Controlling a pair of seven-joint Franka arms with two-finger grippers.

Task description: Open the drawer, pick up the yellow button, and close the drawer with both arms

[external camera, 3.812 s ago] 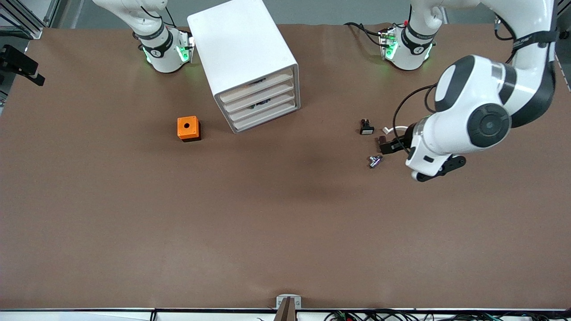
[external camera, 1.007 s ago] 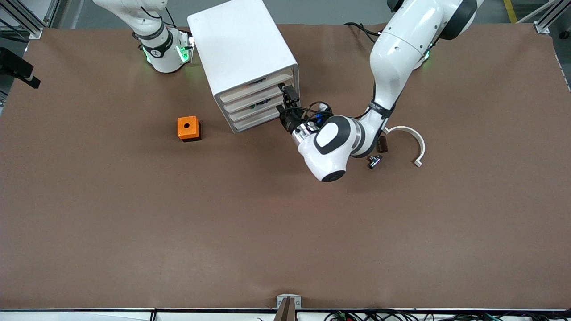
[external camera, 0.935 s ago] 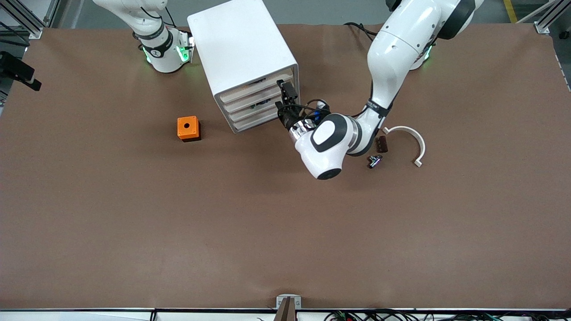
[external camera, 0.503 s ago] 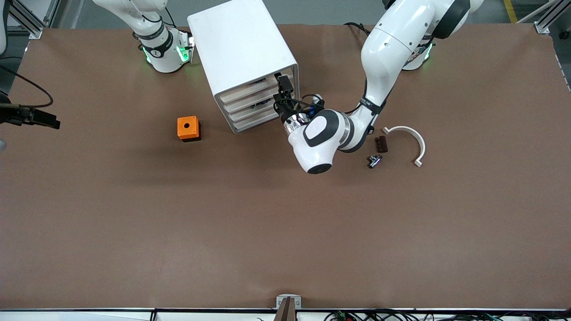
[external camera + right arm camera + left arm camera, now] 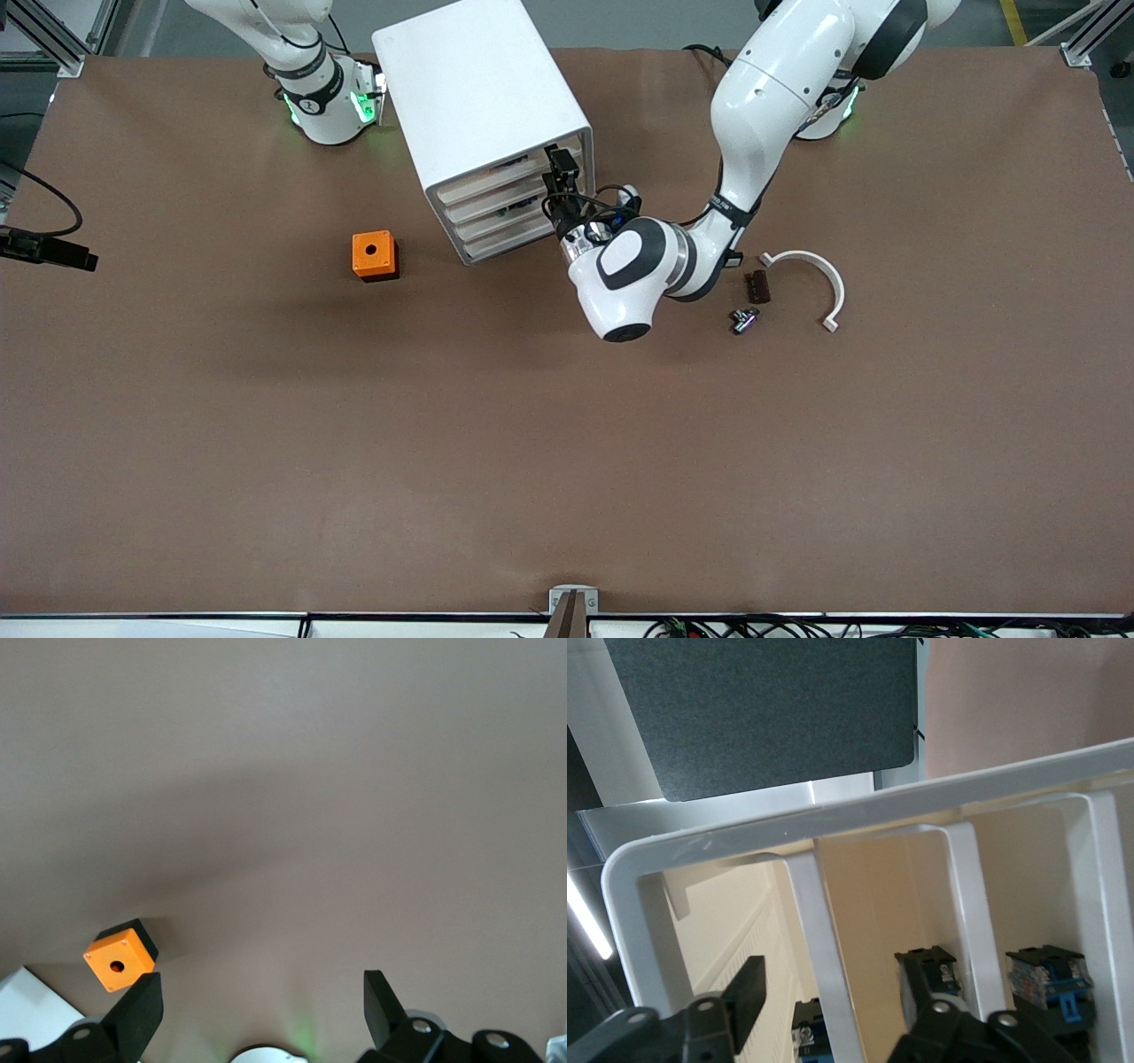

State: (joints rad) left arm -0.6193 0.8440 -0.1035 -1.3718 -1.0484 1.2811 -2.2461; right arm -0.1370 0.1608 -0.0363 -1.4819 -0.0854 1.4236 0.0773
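Observation:
The white cabinet [image 5: 483, 106] stands near the robots' bases, its four drawers facing the front camera. My left gripper [image 5: 556, 177] is at the uppermost drawer [image 5: 505, 175], at the corner toward the left arm's end. In the left wrist view that gripper [image 5: 833, 997] is open, its fingers [image 5: 749, 992] on either side of the drawer's white front edge [image 5: 819, 939], with a gap on each side. Dark blue-black parts [image 5: 1050, 970] lie in lower drawers. The button is hidden. My right gripper [image 5: 260, 1005] hangs open and empty, high over the table near the orange cube [image 5: 120, 957].
The orange cube with a hole [image 5: 374, 254] sits beside the cabinet toward the right arm's end. Toward the left arm's end lie a white curved piece [image 5: 811, 266], a small brown part [image 5: 756, 285] and a small metal part [image 5: 744, 320].
The left arm swung from the small parts to the cabinet front, moved its gripper to the uppermost drawer, and its fingers have narrowed around the front edge.

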